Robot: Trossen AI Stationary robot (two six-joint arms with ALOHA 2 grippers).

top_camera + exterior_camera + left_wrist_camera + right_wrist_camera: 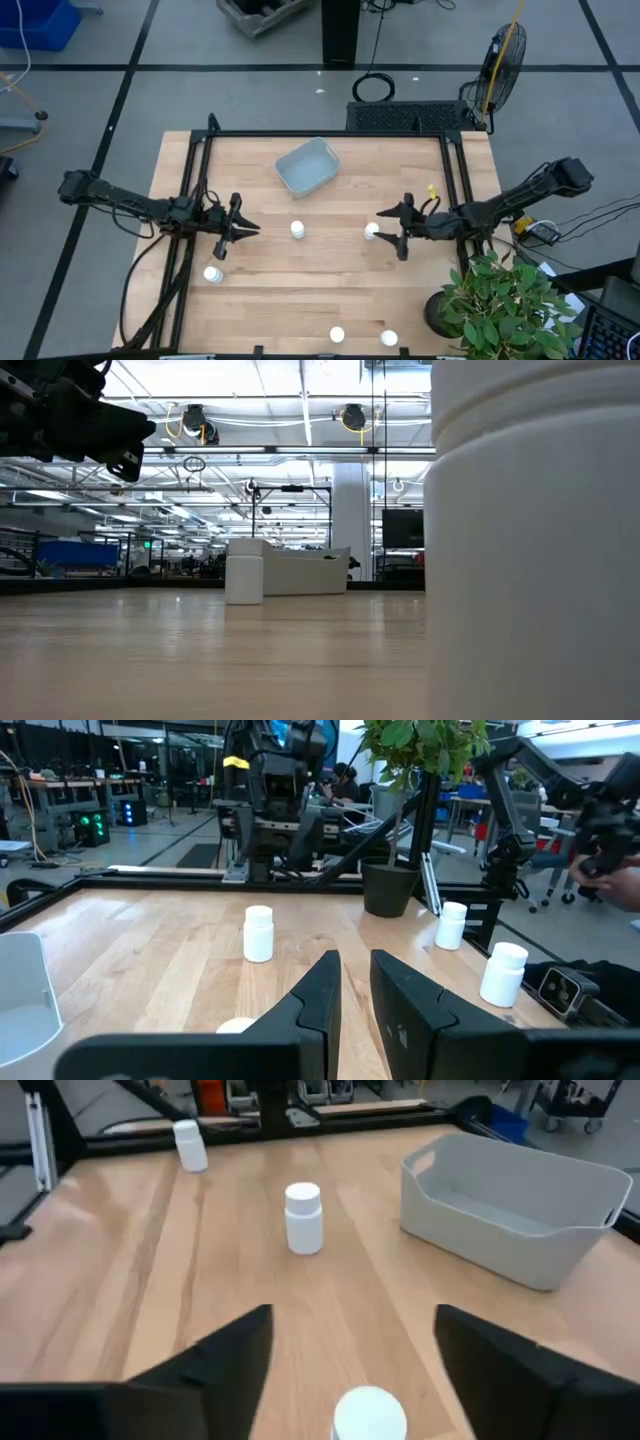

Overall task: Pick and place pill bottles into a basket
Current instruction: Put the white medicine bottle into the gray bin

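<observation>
Several white pill bottles stand upright on the wooden table. One bottle (pixel 371 231) (pixel 368 1415) stands below and just ahead of the fingers of my right gripper (pixel 383 226) (pixel 355 1320), which is open wide and touches nothing. Another bottle (pixel 297 230) (pixel 303 1218) stands mid-table. A third (pixel 212 274) stands near the left side, and two (pixel 336 336) (pixel 388 339) stand at the near edge. The pale grey-blue basket (pixel 308 167) (pixel 515 1205) sits toward the far side. My left gripper (pixel 248 228) (pixel 355 1005) waits at the left, level and slightly open.
A potted plant (pixel 500 300) stands at the table's near right corner. Black frame rails (pixel 320 134) run along the far edge and both sides. In the low view one near-edge bottle (pixel 530 540) fills the right side and hides what is behind it.
</observation>
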